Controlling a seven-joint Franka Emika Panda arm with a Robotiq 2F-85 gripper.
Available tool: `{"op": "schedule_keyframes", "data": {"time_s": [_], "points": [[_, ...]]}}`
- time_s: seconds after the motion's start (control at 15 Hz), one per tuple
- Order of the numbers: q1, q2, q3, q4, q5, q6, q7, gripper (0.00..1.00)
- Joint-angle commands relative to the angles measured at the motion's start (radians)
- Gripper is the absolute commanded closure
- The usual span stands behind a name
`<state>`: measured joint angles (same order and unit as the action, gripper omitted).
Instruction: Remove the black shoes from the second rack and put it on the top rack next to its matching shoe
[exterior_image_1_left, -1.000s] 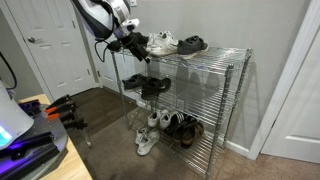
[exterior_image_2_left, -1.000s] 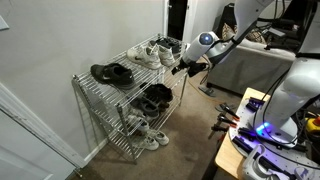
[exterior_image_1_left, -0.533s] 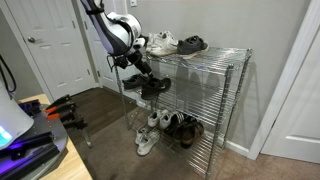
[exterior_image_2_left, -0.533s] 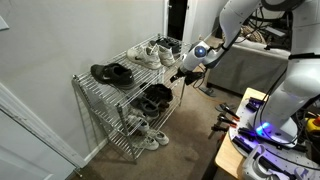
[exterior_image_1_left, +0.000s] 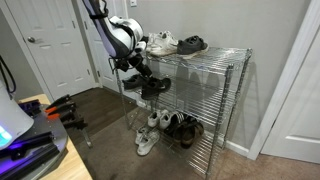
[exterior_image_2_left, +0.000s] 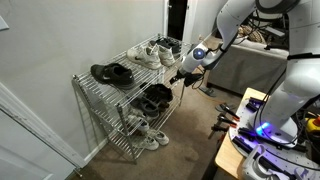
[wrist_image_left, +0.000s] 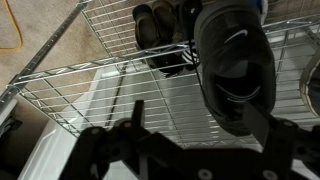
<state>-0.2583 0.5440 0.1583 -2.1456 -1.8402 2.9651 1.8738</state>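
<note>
- One black shoe (wrist_image_left: 235, 60) fills the upper right of the wrist view. It lies on the wire grid of the second rack (wrist_image_left: 60, 90), just ahead of the gripper (wrist_image_left: 200, 125).
- The gripper's jaws stand wide apart and are not clamped on the shoe. The shoe sits toward the finger (wrist_image_left: 268, 125) on the right of that view rather than midway between the two.
- Whether that finger touches the shoe cannot be told, because both are black and run together there.
- In both exterior views the gripper (exterior_image_1_left: 136, 70) (exterior_image_2_left: 181, 75) hangs at the front edge of the second rack, close to the black shoe (exterior_image_1_left: 152, 86) (exterior_image_2_left: 153, 97) at that end of the tier.
- The top rack (exterior_image_1_left: 225, 52) (exterior_image_2_left: 133, 63) carries the matching shoe (exterior_image_1_left: 193, 44) (exterior_image_2_left: 112, 72), with white sneakers (exterior_image_1_left: 163, 43) (exterior_image_2_left: 152, 52) beside it on the side nearer the arm.
- In the exterior views the dark mass on the second rack is two black shoes side by side, and the wrist covers part of it.
- In the wrist view the fingers are blurred silhouettes along the bottom edge, so their tips are hard to place.
- Through the grid, the shoes on the lowest tier (wrist_image_left: 155, 22) are cut off by the top of the wrist view.
</note>
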Motion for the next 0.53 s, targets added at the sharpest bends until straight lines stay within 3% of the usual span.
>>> {"op": "schedule_keyframes", "data": {"time_s": [0.0,0.47], "points": [[0.004,0.026,0.006,0.022,-0.027,-0.017,0.034,0.00],[-0.008,0.144,0.046,0.130,-0.103,-0.001,0.136,0.00]]}}
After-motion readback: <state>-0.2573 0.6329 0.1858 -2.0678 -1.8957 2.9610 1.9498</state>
